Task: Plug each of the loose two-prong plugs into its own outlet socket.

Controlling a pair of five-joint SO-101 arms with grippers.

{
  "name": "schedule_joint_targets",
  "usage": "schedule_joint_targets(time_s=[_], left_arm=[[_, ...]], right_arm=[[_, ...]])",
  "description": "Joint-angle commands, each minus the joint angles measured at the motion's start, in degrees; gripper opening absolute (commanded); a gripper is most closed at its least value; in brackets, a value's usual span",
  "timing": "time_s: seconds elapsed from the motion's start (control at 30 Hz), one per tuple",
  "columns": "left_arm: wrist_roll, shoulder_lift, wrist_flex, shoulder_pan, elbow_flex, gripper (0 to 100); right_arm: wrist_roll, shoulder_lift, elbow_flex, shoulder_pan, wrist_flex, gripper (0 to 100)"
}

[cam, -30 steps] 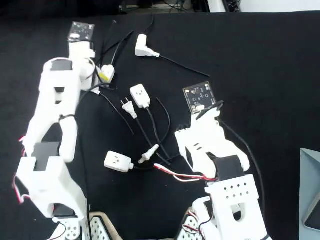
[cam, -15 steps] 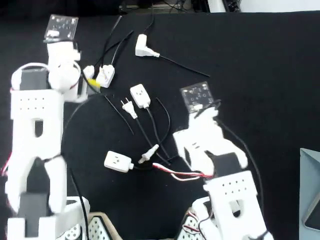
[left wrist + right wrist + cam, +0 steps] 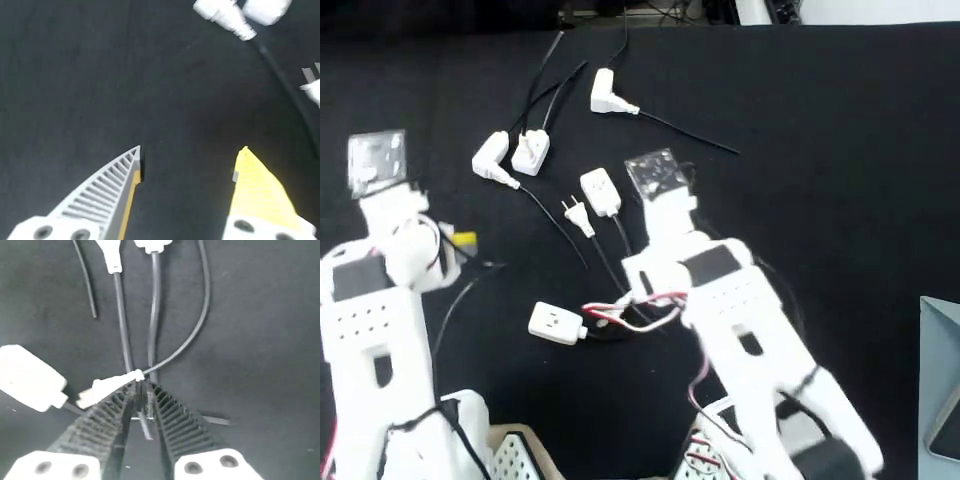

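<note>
I logged: angled plug (image 3: 490, 156) seemingly seated in its socket (image 3: 531, 152). Left claw (image 3: 187, 165) spread, empty. Right claw (image 3: 144, 388) shut and empty above a loose plug (image 3: 107, 385) beside the second socket (image 3: 27, 377); others lay unplugged.

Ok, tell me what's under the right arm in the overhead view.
Its wrist view shows a white two-prong plug and crossing black cords beneath the end effector. From above, the right arm covers them.

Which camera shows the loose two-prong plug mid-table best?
The high view: the two-prong plug lies whole, both prongs clear. The left wrist view catches just its prong end at the edge; the right wrist view its cable end.
</note>
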Motion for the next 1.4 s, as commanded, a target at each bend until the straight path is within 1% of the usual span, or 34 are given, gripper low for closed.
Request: schedule_joint_targets(time_s=[0.0, 0.17, 0.23, 0.33, 0.5, 0.7, 1.03, 1.37], left_arm=[[0.6, -5.7, -8.4, -4.1, 12.7, 29], [0.5, -8.9, -16.4, -7.0, 23.1, 29], [0.5, -9.8, -18.4, -7.1, 25.3, 29], [0.5, -10.7, -19.1, -7.0, 27.2, 29], [0.4, -10.9, -19.2, -7.1, 28.7, 29], [0.4, -10.9, -21.5, -7.2, 30.3, 29], [0.4, -10.9, -21.4, -7.3, 30.4, 29], [0.4, -10.9, -21.4, -7.3, 30.4, 29]], right_arm=[[-6.0, 6.9, -8.5, -3.5, 3.6, 1.6], [-14.0, 16.5, -19.6, -7.3, 15.5, 1.6], [-17.1, 19.8, -22.9, -9.1, 17.5, 1.6], [-21.2, 24.5, -25.5, -10.5, 17.8, 2.0], [-26.6, 30.5, -26.9, -12.7, 18.2, 14.5], [-28.0, 34.0, -27.1, -13.3, 17.1, 14.6], [-29.9, 35.9, -27.5, -13.3, 12.7, 14.9], [-30.5, 42.2, -27.1, -13.3, 12.5, 14.5]])
